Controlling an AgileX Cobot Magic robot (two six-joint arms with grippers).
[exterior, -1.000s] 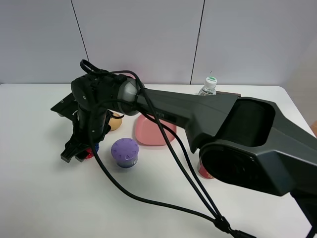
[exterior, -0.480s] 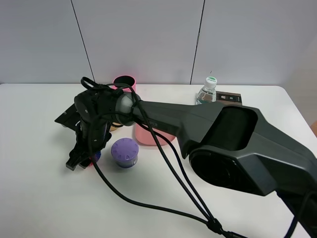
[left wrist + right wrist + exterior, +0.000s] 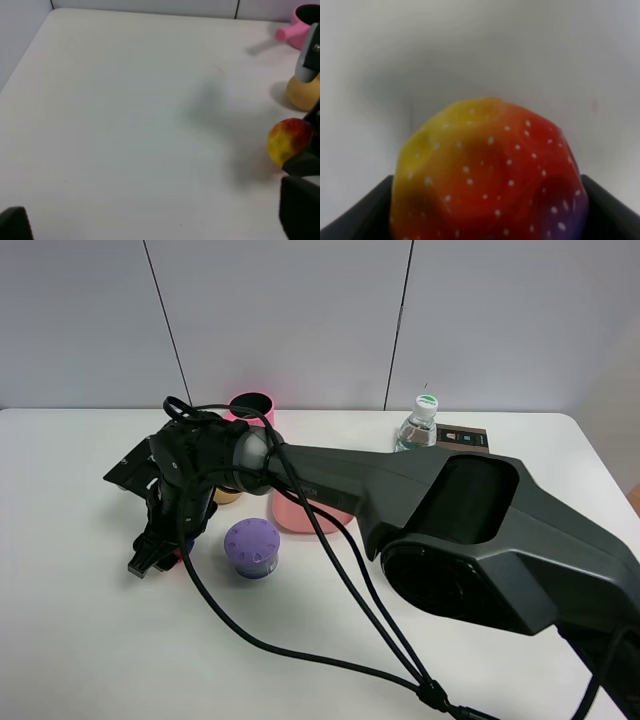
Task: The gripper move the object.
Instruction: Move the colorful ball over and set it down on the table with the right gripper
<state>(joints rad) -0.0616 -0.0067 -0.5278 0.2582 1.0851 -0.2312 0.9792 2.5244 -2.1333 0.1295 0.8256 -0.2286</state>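
Ball (image 3: 487, 175) in right hand (image 3: 152, 556), outside pink cup (image 3: 251, 405).

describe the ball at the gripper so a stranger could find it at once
Follow the black arm across the white table to its gripper, next to the purple knobbed cap. Between the jaws sits the ball: dimpled, red-yellow-purple with white specks, unlike the plain tan egg nearby.

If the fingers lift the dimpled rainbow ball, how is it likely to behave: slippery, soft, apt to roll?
The rainbow ball is round, so it would probably roll if released on the smooth white table. Its dimpled surface likely gives the fingers some grip. It looks small, so probably light. Softness cannot be told.
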